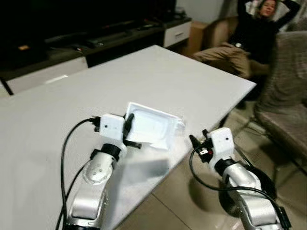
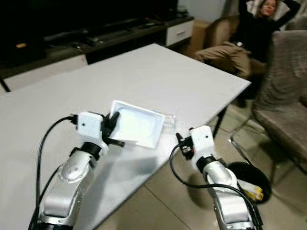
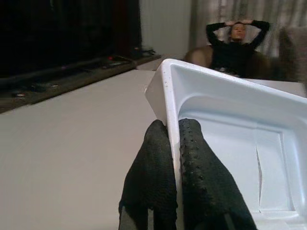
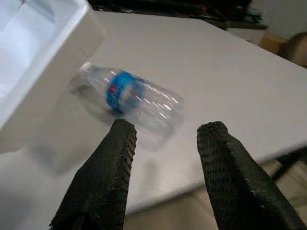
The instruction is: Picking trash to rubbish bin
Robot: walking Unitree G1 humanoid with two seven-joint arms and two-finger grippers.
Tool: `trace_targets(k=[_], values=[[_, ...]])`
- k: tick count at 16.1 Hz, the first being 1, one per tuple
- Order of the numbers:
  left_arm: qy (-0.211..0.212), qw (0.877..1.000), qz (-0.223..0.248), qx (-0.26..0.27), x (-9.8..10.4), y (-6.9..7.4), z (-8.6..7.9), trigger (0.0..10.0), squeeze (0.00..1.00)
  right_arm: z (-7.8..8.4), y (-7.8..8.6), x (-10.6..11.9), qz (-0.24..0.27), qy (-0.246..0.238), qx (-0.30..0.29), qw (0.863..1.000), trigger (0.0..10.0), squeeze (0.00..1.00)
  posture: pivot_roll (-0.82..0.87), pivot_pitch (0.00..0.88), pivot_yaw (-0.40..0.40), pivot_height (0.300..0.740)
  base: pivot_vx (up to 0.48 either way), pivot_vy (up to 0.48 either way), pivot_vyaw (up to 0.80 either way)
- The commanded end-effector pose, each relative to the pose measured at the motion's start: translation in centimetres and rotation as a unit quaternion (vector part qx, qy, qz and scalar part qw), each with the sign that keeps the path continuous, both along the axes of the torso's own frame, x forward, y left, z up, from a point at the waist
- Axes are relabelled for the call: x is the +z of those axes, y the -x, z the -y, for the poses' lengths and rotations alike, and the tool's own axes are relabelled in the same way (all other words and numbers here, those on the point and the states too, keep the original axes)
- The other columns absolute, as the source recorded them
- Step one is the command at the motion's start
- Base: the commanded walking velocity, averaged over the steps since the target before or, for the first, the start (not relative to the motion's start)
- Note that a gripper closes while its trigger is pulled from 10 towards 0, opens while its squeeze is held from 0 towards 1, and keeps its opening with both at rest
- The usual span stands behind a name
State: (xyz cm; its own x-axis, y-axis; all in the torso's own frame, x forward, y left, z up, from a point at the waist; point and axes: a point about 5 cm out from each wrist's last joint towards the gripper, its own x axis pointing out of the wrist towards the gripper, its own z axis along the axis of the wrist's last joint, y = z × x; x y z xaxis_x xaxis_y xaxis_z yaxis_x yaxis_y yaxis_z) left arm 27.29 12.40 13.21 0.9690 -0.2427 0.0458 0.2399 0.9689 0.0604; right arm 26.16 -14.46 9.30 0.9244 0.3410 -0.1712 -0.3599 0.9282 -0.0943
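Note:
A white foam tray [image 1: 151,127] hangs tilted just above the near edge of the white table [image 1: 144,76]. My left gripper [image 1: 128,125] is shut on the tray's rim, and the left wrist view shows both fingers [image 3: 158,158] pinching that wall. A clear plastic bottle [image 4: 127,98] with a blue label lies on its side on the table, next to the tray's right end. My right gripper [image 4: 165,127] is open off the table's edge, a short way from the bottle, with nothing between its fingers. A black round bin [image 2: 249,179] stands on the floor to the right of my right arm.
A person [image 1: 249,33] leans back in a brown armchair at the back right. A chair with a grey throw [image 1: 288,96] stands on the right. A dark TV bench [image 1: 96,40] runs behind the table. The floor is tiled.

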Motion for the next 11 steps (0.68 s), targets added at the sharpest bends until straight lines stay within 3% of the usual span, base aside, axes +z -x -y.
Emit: trace_targets(k=[1,2,5,9,10,11], values=[[-0.009,1.000,0.005,0.010,0.3,-0.2,-0.8,10.0,0.00,-0.8,-0.1,0.7,0.014,0.000,0.020,1.000,10.0,0.00,-0.12,0.000,-0.032,0.740,0.420,0.000,0.80],[-0.010,1.000,0.005,0.009,0.3,-0.1,-0.9,10.0,0.00,-0.8,-0.1,0.7,0.017,0.000,0.021,1.000,10.0,0.00,-0.12,0.000,-0.032,0.740,0.416,0.000,0.80],[-0.015,1.000,0.003,0.006,0.1,-0.2,-0.6,10.0,0.00,-0.3,-0.4,1.5,0.030,-0.027,-0.001,0.999,10.0,0.00,-0.13,0.000,-0.030,0.740,0.415,0.000,0.00],[-0.005,1.000,0.003,0.011,0.1,-0.3,-0.8,10.0,0.00,0.1,-0.8,3.1,0.059,-0.046,0.023,0.997,10.0,0.00,-0.14,0.000,-0.031,0.740,0.000,0.000,0.00],[-0.013,1.000,0.010,0.004,0.1,-0.1,-0.8,10.0,0.00,0.4,-1.0,3.6,0.054,-0.031,0.051,0.997,10.0,1.00,-0.14,0.000,-0.031,0.740,0.000,0.000,0.00],[-0.015,1.000,0.009,0.003,0.1,-0.1,-0.8,10.0,0.00,0.4,-1.1,3.6,0.052,-0.022,0.054,0.997,10.0,1.00,-0.14,0.000,-0.031,0.740,0.000,0.000,0.00]])
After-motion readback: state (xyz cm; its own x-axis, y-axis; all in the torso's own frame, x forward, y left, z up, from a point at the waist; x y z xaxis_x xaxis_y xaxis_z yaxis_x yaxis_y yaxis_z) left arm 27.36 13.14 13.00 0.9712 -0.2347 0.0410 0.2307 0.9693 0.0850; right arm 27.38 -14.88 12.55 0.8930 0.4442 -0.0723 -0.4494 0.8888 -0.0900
